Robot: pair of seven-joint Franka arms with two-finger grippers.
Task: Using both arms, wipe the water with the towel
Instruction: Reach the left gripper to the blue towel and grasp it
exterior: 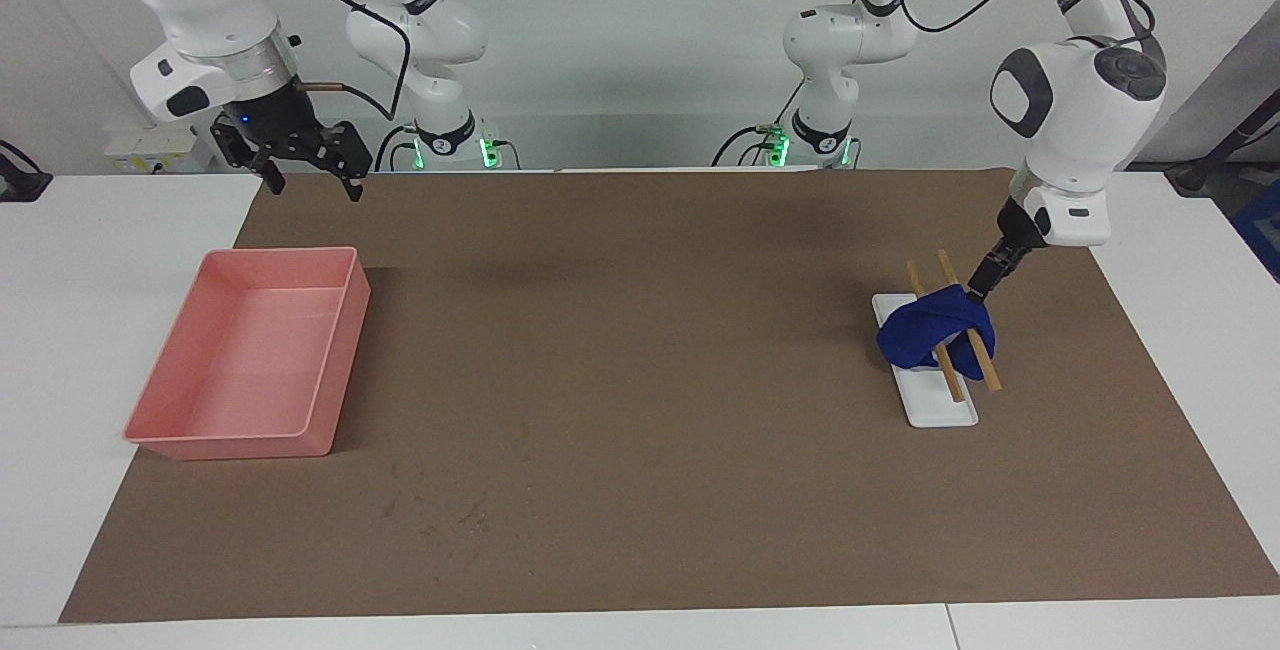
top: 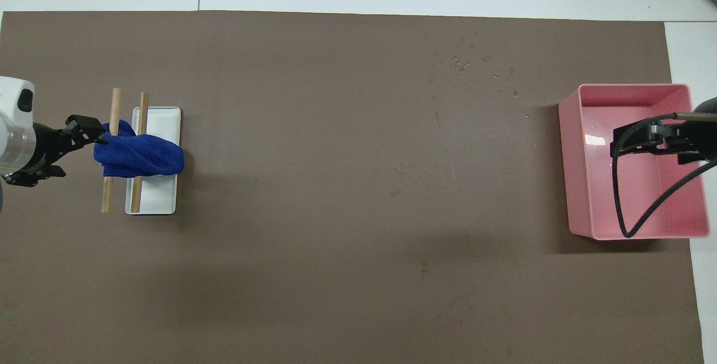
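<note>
The right gripper hangs in the air with its fingers spread apart and nothing between them, above the pink tray; in the overhead view it covers the tray's interior, yet the facing view shows it raised well clear of the rim. The right arm waits there. Small water droplets speckle the brown surface near the tray, toward the middle of the table. At the left arm's end, the left gripper is above the edge of the blue towel, its fingers open. Directly below and beside this gripper, the towel drapes over two wooden sticks laid across a small white dish.
</note>
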